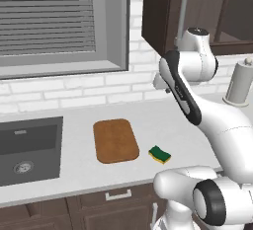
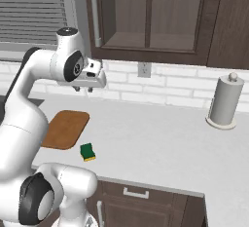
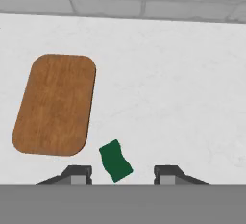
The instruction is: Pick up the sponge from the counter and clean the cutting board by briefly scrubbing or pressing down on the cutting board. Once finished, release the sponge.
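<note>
White brick backs the counter [image 1: 148,120], a pale worktop over dark cabinets, with a sunken sink [image 1: 29,147] at the left edge of the left base view and a paper-towel holder [image 2: 224,102] at the right of the right base view. The cutting board [image 1: 115,140] lies flat near the centre of the left base view. The sponge [image 1: 160,154], green side up, sits just beside the board's lower right corner, apart from it. The gripper [image 2: 83,88] hangs high above the counter, upper left of the right base view, holding nothing. In the hand view its finger tips [image 3: 79,173] stand apart, the sponge [image 3: 115,160] between them far below.

Judgement: the pick-up has not begun. The next move calls for a straight descent over the sponge, jaws squared to its skewed sides, then closing.
</note>
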Robot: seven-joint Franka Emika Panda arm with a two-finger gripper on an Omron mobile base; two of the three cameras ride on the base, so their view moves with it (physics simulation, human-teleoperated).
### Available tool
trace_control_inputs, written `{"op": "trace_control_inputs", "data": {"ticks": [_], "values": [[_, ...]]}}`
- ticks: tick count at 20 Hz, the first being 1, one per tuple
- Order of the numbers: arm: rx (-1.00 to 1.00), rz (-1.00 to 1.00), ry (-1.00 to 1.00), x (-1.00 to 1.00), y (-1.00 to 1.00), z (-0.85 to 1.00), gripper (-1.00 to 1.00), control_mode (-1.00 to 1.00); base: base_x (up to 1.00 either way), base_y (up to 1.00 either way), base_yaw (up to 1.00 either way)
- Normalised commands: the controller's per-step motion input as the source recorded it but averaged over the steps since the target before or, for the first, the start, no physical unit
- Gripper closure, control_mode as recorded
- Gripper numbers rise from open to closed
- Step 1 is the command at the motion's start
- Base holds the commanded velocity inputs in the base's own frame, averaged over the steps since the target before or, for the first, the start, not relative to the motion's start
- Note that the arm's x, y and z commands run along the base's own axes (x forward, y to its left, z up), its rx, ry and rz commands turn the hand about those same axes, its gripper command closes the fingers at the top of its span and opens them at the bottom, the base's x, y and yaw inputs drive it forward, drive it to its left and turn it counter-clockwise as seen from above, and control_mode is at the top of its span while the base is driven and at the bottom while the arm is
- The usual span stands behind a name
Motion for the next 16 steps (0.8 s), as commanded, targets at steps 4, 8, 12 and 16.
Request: {"op": "trace_control_inputs", "data": {"ticks": [4,8,12,16], "values": [[-0.03,0.08,0.00,0.01,0.03,-0.09,-1.00,-1.00,0.00,0.00,0.00],[-0.03,0.41,0.00,0.00,0.11,-0.36,-1.00,-1.00,0.00,0.00,0.00],[-0.12,0.33,0.00,0.00,0.10,-0.51,-1.00,-1.00,0.00,0.00,0.00],[-0.12,0.11,0.00,0.08,0.07,-0.47,-1.00,-1.00,0.00,0.00,0.00]]}}
